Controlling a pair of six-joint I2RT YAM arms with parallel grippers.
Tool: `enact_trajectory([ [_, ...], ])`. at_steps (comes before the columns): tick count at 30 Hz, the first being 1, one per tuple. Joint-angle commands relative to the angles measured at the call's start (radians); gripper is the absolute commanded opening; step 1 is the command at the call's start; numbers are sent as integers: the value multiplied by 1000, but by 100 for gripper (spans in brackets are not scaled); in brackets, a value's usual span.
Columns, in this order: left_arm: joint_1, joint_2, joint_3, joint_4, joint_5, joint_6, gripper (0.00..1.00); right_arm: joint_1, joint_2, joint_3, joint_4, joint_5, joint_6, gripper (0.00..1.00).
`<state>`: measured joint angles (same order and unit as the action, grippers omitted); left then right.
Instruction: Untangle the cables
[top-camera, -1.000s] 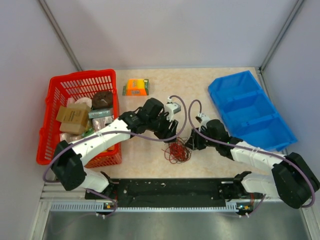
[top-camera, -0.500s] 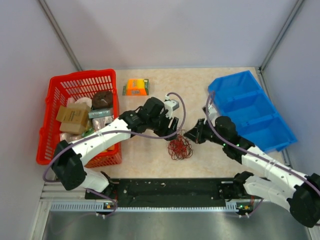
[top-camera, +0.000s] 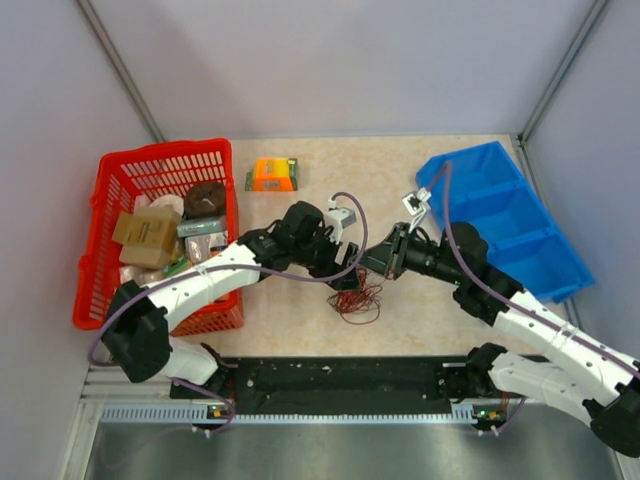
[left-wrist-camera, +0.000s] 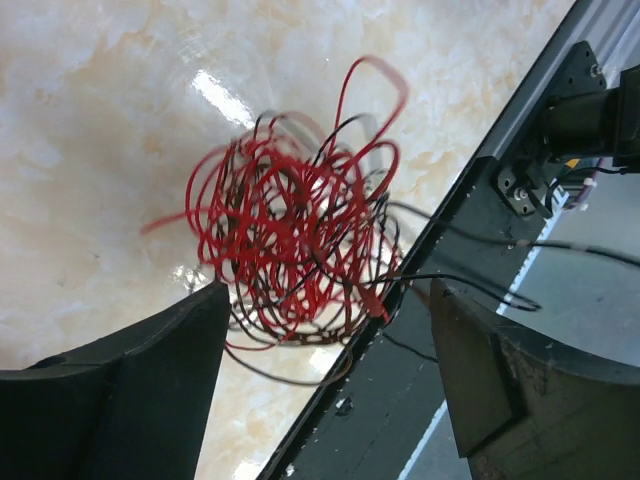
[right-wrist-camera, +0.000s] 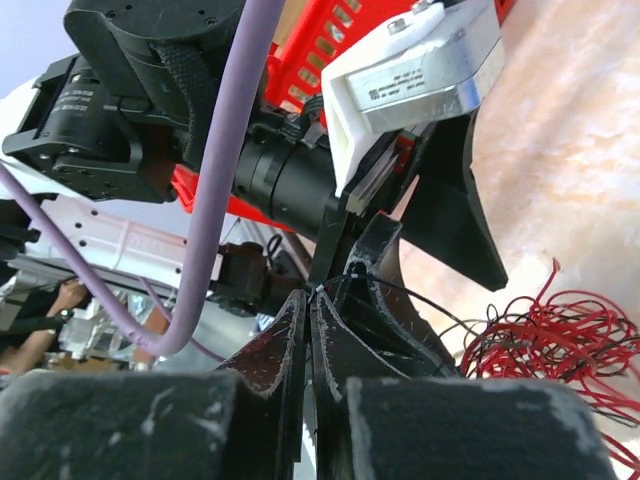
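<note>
The cables (top-camera: 356, 300) are a small bundle of thin red and black wires on the beige table, near the front edge. In the left wrist view the bundle (left-wrist-camera: 295, 245) lies just beyond my left gripper (left-wrist-camera: 328, 300), which is open with its jaws wide apart and nothing between them. From above, the left gripper (top-camera: 345, 278) hovers over the bundle's far side. My right gripper (right-wrist-camera: 312, 296) is shut on one thin black wire (right-wrist-camera: 420, 300) that runs in a slack curve down to the bundle (right-wrist-camera: 565, 340). From above, the right gripper (top-camera: 376, 262) sits just right of the left one.
A red basket (top-camera: 108, 172) full of items stands at the left. An orange box (top-camera: 273, 172) lies behind the arms. A blue bin (top-camera: 500, 215) stands at the right. A black rail (top-camera: 340, 375) runs along the table's front edge, close to the bundle.
My right gripper has swung left and up towards the left gripper with a black wire in it. The bundle has shifted slightly. The left gripper has dropped a little towards the bundle.
</note>
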<state>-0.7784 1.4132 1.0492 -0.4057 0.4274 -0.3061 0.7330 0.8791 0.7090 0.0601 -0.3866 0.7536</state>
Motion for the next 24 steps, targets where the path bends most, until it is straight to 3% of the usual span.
enact_trajectory([
  [1,19,-45,-15,97,36,-33,85,26,-28,66,55,-24,50,0],
  [6,31,26,-18,73,30,-63,81,43,-49,162,40,-21,55,0],
  [10,60,116,-49,128,129,-131,78,43,-37,285,14,12,18,0],
  [13,70,156,-40,108,90,-139,76,43,-11,378,21,5,13,0],
  [19,120,103,-58,96,19,-133,74,43,-22,613,-100,55,-86,0],
  [24,134,20,-60,97,-12,-105,73,43,-58,715,-241,155,-190,0],
])
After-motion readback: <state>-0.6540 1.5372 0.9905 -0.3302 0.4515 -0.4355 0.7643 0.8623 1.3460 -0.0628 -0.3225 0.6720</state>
